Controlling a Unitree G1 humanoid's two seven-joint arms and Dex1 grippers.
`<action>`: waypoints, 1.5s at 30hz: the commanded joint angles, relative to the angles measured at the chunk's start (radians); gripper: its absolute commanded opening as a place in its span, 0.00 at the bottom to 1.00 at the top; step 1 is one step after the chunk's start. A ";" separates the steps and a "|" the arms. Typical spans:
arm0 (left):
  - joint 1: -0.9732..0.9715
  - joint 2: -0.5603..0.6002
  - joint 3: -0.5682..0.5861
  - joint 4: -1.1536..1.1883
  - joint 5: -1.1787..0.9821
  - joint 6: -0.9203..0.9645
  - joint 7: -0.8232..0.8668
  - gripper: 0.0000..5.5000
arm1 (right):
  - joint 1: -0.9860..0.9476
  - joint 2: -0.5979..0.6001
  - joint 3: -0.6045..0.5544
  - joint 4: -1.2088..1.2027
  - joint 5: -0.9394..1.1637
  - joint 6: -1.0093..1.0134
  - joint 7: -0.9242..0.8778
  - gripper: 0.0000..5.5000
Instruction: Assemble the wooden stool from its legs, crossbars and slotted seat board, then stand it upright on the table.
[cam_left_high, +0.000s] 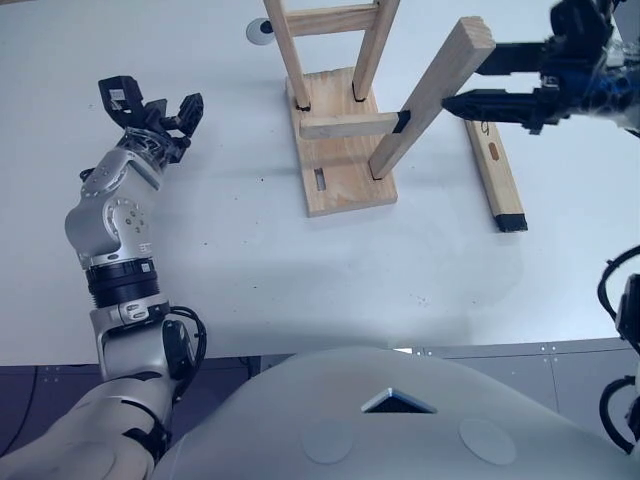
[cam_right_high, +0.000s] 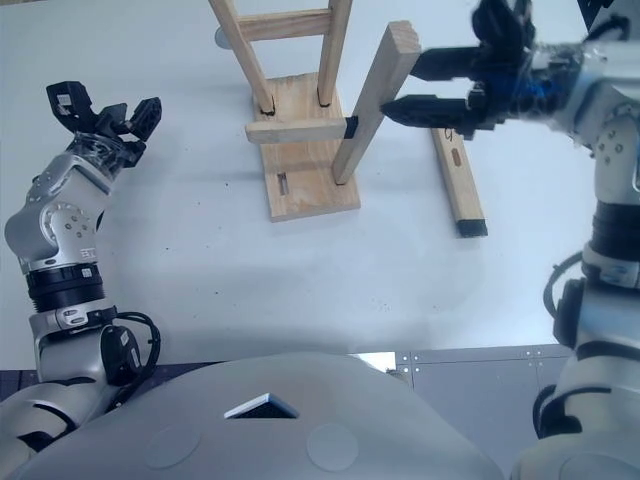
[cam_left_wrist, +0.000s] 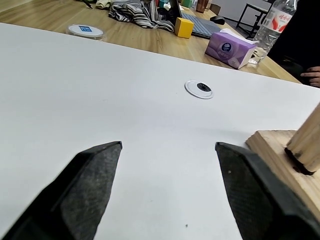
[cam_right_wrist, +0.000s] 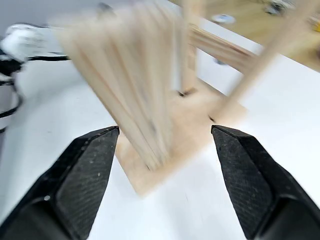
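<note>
**Three legs slotted, one loose**

Head view: the seat board is laid on the counter, with two upright legs, a crossbar and a tilted leg fitted. A fourth leg is left alongside, so fitting and uprighting remain.

Left wrist: the left claw is spread wide, empty.

Right wrist: the right claw is spread wide at the tilted leg.
</note>
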 joint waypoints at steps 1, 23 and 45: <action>0.021 0.002 0.014 -0.018 0.003 0.001 0.002 0.63 | 0.109 -0.059 -0.047 -0.033 -0.029 -0.003 -0.037 0.62; 0.050 0.011 0.016 -0.165 0.015 0.026 0.021 0.63 | 0.493 0.138 -0.040 -0.030 -0.257 0.017 -0.539 0.72; -0.301 0.000 0.124 -0.479 -0.830 0.287 -0.086 0.77 | -0.114 0.267 -0.303 -0.057 0.104 -0.194 -0.511 0.37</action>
